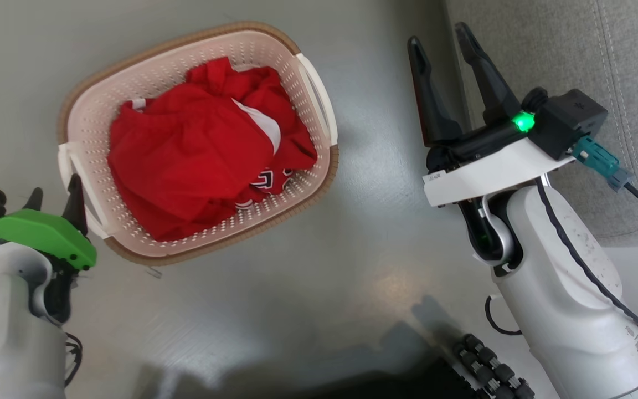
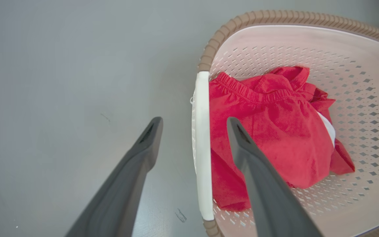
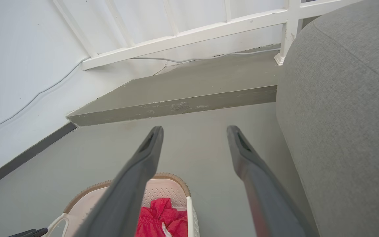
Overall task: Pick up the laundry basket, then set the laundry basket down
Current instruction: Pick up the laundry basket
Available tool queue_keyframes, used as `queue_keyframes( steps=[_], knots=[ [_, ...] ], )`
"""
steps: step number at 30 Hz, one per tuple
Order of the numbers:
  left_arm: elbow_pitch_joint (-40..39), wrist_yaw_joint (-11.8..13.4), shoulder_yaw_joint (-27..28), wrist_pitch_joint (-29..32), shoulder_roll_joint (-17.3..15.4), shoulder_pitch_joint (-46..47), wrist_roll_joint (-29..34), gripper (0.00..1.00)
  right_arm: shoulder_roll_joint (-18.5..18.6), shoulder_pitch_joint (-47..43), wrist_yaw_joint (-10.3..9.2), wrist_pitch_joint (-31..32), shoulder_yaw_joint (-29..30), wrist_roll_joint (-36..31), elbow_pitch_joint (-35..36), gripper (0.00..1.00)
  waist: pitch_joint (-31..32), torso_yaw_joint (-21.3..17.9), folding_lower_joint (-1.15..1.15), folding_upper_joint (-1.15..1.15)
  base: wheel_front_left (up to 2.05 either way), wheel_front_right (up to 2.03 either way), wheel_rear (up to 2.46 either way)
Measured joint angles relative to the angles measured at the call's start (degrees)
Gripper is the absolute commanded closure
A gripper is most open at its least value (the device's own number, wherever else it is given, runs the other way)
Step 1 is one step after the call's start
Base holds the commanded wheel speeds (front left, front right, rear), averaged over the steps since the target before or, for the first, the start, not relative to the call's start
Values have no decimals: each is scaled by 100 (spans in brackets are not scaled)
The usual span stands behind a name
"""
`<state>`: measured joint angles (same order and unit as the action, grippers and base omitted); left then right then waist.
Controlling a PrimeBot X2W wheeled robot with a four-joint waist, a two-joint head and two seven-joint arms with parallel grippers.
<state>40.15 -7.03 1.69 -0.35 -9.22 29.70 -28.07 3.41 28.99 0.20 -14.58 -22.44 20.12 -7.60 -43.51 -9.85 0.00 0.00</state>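
Note:
The laundry basket [image 1: 130,83] stands on the grey floor, cream-white and perforated with a brown woven-look rim, and red clothes [image 1: 197,155] are bunched inside it. My left gripper [image 1: 56,194] is open at the basket's left end. In the left wrist view the white loop handle [image 2: 202,148] lies between the left gripper's [image 2: 194,126] two fingers, one outside the basket [image 2: 308,49] and one over the red clothes [image 2: 275,131]. My right gripper [image 1: 440,39] is open and holds nothing, off to the right of the basket's other handle [image 1: 316,94]. The right wrist view has the basket only at its bottom edge.
A grey sofa [image 1: 601,55] stands close on the right, next to my right arm. Beyond the basket are a raised grey step [image 3: 183,95], a white railing [image 3: 192,33] and a cable along the wall [image 3: 28,102]. My dark base with rollers [image 1: 490,366] sits at the bottom.

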Motion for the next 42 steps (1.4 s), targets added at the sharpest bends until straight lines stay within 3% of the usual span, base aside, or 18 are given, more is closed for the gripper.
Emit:
queue_keyframes(
  steps=[14, 30, 31, 32, 33, 35, 36, 42],
  knots=[
    [699, -3, -108, 279, -287, 512, 1, 0, 0, 168, -133, 0, -232, 124, 73, 0, -420, -255, 0, 0, 0, 0, 0],
    [1145, -10, -290, 356, -299, 915, 0, 0, 0, 319, -205, 0, -396, 227, 74, 0, -702, -326, 0, 0, 0, 0, 0],
    [1171, -10, -291, 352, -299, 921, 0, 4, 0, 331, -233, 0, -397, 242, 73, 0, -705, -325, 0, 0, 0, 0, 0],
    [1240, -10, -292, 321, -302, 954, -1, 17, 0, 346, -234, 0, -398, 265, 71, 0, -709, -323, 0, 0, 0, 0, 0],
    [1274, -10, -292, 301, -304, 980, -1, 53, 0, 346, -234, 0, -398, 265, 70, 0, -709, -322, 0, 0, 0, 0, 0],
    [1315, -10, -305, 276, -309, 1028, -4, 71, 0, 350, -240, 0, -399, 265, 68, 0, -706, -319, 0, 0, 0, 0, 0],
    [1325, -10, -311, 268, -310, 1048, -13, 100, 0, 357, -241, 0, -400, 266, 66, 0, -702, -317, 0, 0, 0, 0, 0],
    [1376, -51, -508, 119, -359, 1118, 15, 100, 0, 394, -260, -1, -417, 309, 45, 0, -669, -307, 0, 0, 0, 0, 0]
  ],
)
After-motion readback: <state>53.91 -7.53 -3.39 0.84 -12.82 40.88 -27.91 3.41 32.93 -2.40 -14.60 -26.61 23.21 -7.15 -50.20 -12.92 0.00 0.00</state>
